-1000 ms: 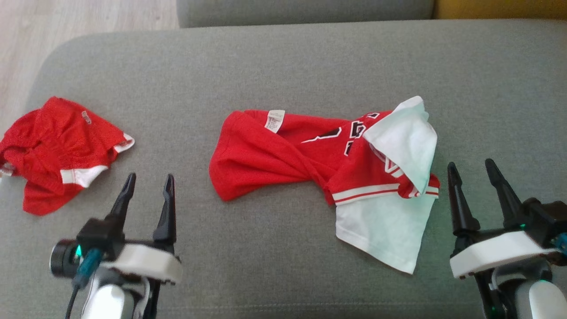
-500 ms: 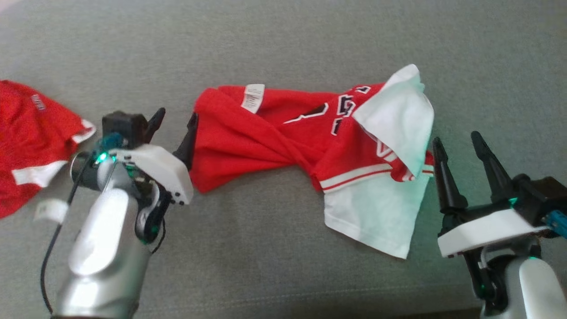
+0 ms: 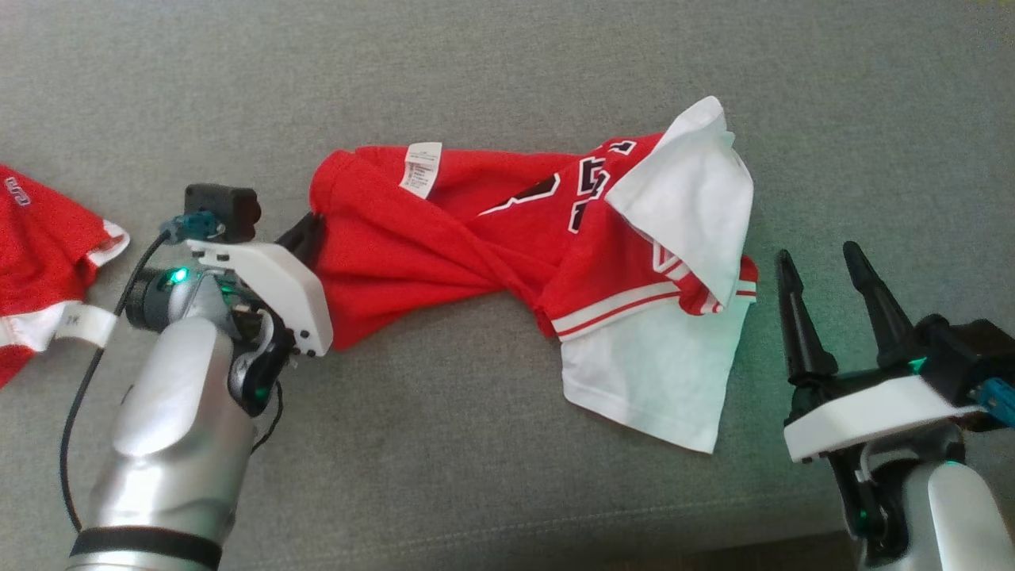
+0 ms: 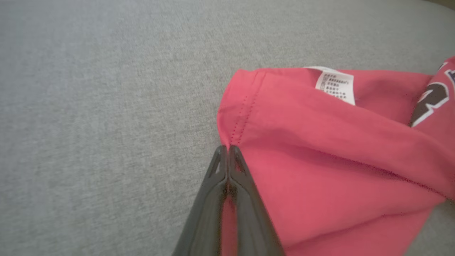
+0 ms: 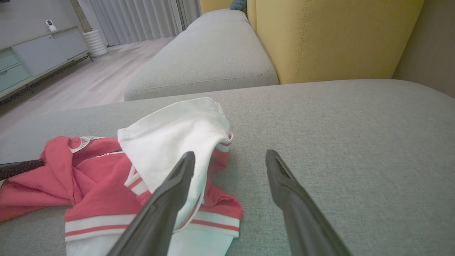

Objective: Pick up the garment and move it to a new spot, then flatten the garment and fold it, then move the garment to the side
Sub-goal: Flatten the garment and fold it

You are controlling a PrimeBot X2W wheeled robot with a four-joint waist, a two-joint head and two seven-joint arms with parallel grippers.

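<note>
Nearest, the sofa's [image 3: 476, 507] front seam ran under both arms, with bare grey cushion between them. The right gripper [image 3: 817, 252] [image 5: 230, 154] hovered with its fingers apart, just beside the white right end of the shirt [image 3: 412, 254] [image 4: 320, 170] [image 5: 99, 177]. The left gripper [image 3: 305, 230] [image 4: 227, 147] was pinched together on the shirt's red left edge, by the stitched hem. The shirt lay crumpled and twisted mid-cushion, with its label [image 3: 421, 166] [image 4: 336, 87] up near the far edge. A second red garment [image 3: 40, 238] lay well apart at the left border. Beyond the shirt the cushion was open, and farther off stood a yellow backrest [image 5: 337, 39].
</note>
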